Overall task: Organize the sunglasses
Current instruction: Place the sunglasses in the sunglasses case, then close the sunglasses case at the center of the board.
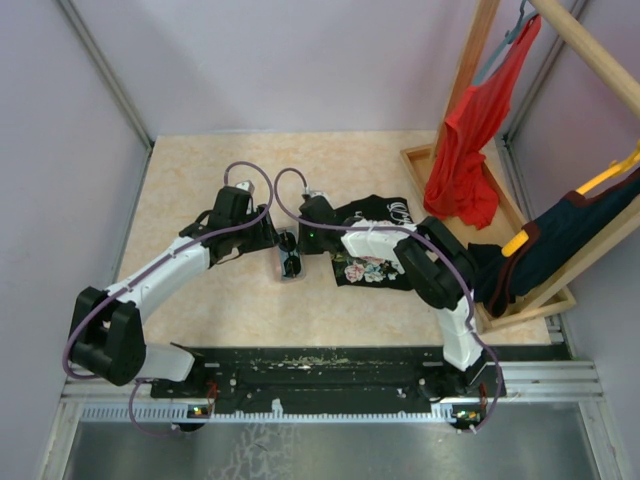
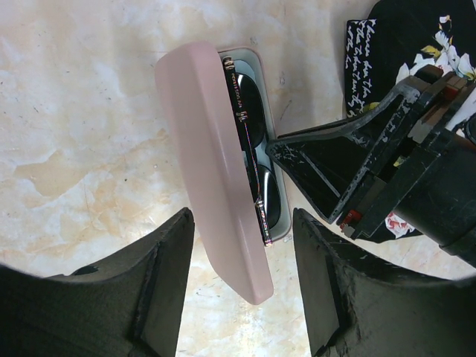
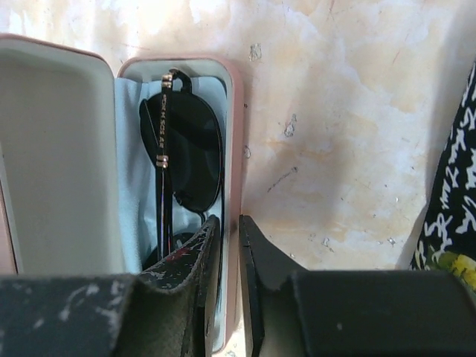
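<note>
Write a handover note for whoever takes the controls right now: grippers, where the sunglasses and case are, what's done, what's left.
The left gripper is open, its fingers on either side of the pink case at its end, with no visible contact.
The right gripper is shut on the wall of the case's base, one finger inside, one outside.
The sunglasses lie folded in the base on the light-blue cloth.
Done: glasses are in the case.
Left: the lid stands open. Release the wall, withdraw the right finger, then close the lid, probably with the left arm.
</note>
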